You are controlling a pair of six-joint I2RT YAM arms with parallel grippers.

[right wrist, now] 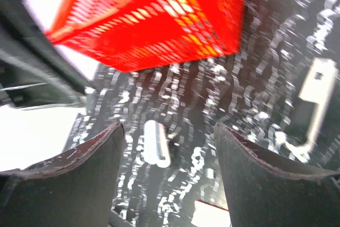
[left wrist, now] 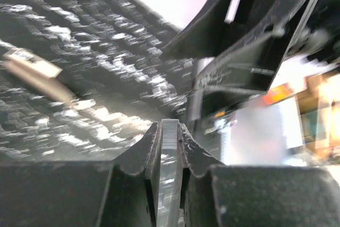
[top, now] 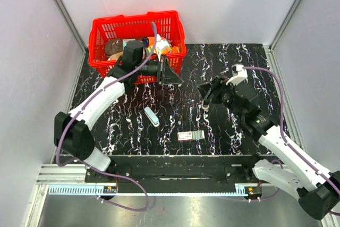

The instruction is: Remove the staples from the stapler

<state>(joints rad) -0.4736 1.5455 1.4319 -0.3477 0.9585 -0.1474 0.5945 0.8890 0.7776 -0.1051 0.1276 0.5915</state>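
The left hand (left wrist: 169,129) clamped a small light grey piece (top: 171,73) aloft, presumably staples. The right hand (right wrist: 168,127) hovered with its fingers apart.

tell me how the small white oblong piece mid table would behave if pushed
The white piece looks small and hard-shelled, so probably light and stiff. It lies flat with rounded ends, so on the glossy table it would likely slide or spin, not roll.
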